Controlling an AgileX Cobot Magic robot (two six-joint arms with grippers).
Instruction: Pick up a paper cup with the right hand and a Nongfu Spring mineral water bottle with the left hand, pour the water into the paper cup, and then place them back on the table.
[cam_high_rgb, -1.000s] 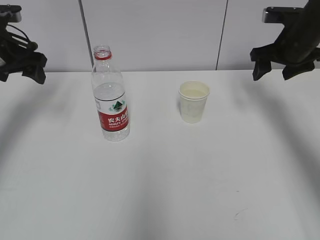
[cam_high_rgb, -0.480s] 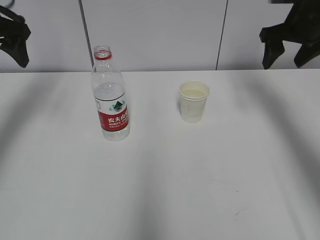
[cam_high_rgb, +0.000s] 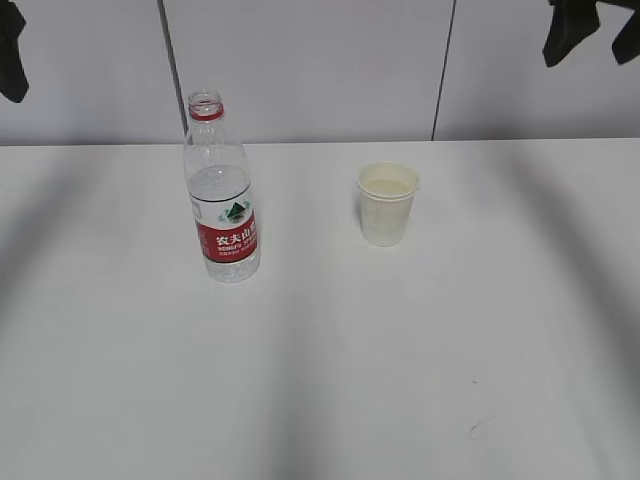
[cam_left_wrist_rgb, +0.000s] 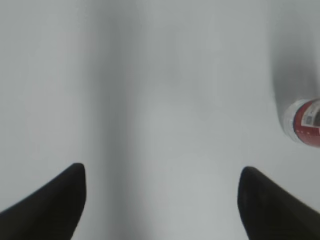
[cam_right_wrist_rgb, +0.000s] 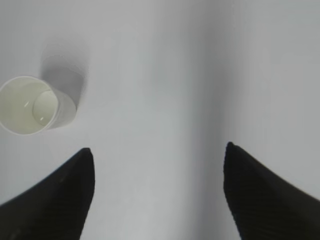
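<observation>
The Nongfu Spring mineral water bottle (cam_high_rgb: 220, 195) stands upright and uncapped on the white table (cam_high_rgb: 330, 360), left of centre, partly filled with water. Its red label shows at the right edge of the left wrist view (cam_left_wrist_rgb: 305, 122). The paper cup (cam_high_rgb: 387, 203) stands upright right of centre with clear liquid inside; it also shows in the right wrist view (cam_right_wrist_rgb: 32, 106). My left gripper (cam_left_wrist_rgb: 161, 172) is open and empty, high at the top left corner (cam_high_rgb: 10, 45). My right gripper (cam_right_wrist_rgb: 158, 152) is open and empty, high at the top right corner (cam_high_rgb: 595, 35).
A grey panelled wall (cam_high_rgb: 300, 60) with vertical seams stands behind the table. Soft arm shadows lie across the tabletop. A small dark mark (cam_high_rgb: 478, 428) is on the table at the front right.
Both grippers have risen and drawn outward toward the top corners of the exterior view. The bottle and the cup have not moved.
</observation>
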